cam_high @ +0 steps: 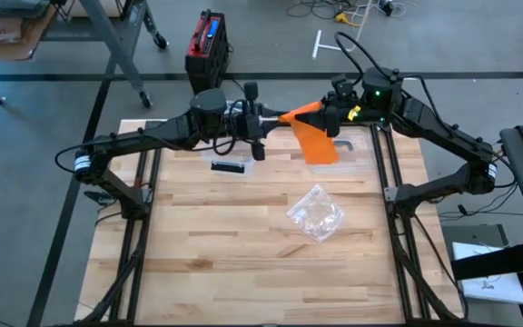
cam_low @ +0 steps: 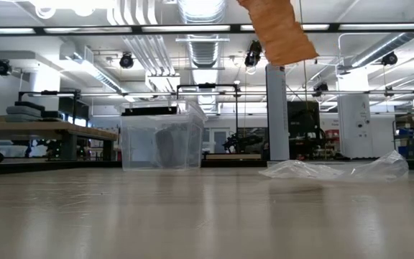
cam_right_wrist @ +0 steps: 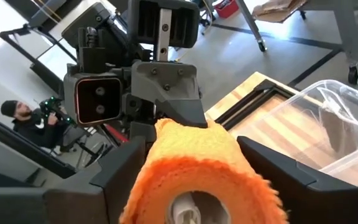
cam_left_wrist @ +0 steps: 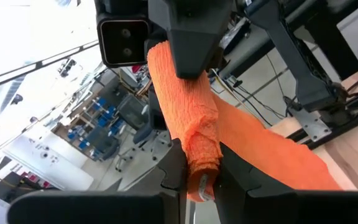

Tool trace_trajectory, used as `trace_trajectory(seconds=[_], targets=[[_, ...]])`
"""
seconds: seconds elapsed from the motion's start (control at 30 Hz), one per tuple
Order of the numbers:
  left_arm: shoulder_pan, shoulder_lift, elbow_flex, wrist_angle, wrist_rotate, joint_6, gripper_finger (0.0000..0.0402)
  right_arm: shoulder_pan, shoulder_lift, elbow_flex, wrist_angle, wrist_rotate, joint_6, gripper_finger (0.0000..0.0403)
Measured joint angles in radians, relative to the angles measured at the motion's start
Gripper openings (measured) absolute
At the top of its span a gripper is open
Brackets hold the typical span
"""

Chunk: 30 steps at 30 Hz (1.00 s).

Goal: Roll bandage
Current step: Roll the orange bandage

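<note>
An orange bandage roll [cam_high: 302,113] hangs level above the far part of the table, between my two grippers. Its loose tail [cam_high: 316,145] hangs down from it, and the tail's lower end [cam_low: 279,29] stays clear of the tabletop. My left gripper [cam_high: 275,118] comes level from the table's left and is shut on one end of the roll [cam_left_wrist: 191,124]. My right gripper [cam_high: 327,111] comes from the right, its fingers on either side of the roll's other end [cam_right_wrist: 194,180]. My left gripper pinches the roll's end with the pale core [cam_left_wrist: 202,182] between its two fingers. The fingers come level from the table's left and lie along the roll. The roll is lifted clear and sticks out level beyond them. My right gripper has the roll's opposite end [cam_right_wrist: 166,146] between its two fingers [cam_right_wrist: 126,168], which lie against its two sides. They come nearly level from the table's right, along the roll.
A clear plastic box [cam_high: 357,150] stands at the far left of the table. A crumpled clear bag [cam_high: 316,214] lies near the table's middle. A small black bar [cam_high: 230,165] lies left of the middle. A person [cam_right_wrist: 23,121] is in the room beyond.
</note>
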Motion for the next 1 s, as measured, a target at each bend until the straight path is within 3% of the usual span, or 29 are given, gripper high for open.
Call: trace_trajectory(seconds=[0.57,0.83,1.0], targets=[[0.001,0.013,0.001,-0.013,-0.017,0.047,0.0044,-0.022,-0.010,-0.001,0.002,0.005,-0.171,0.0324],[0.001,0.035,0.001,-0.019,-0.087,0.098,0.0044,-0.023,0.013,-0.001,-0.044,0.009,-0.233,0.0324],[0.000,0.047,0.002,-0.016,-0.117,0.123,0.0044,-0.024,0.030,-0.001,-0.048,0.013,-0.182,0.0312]])
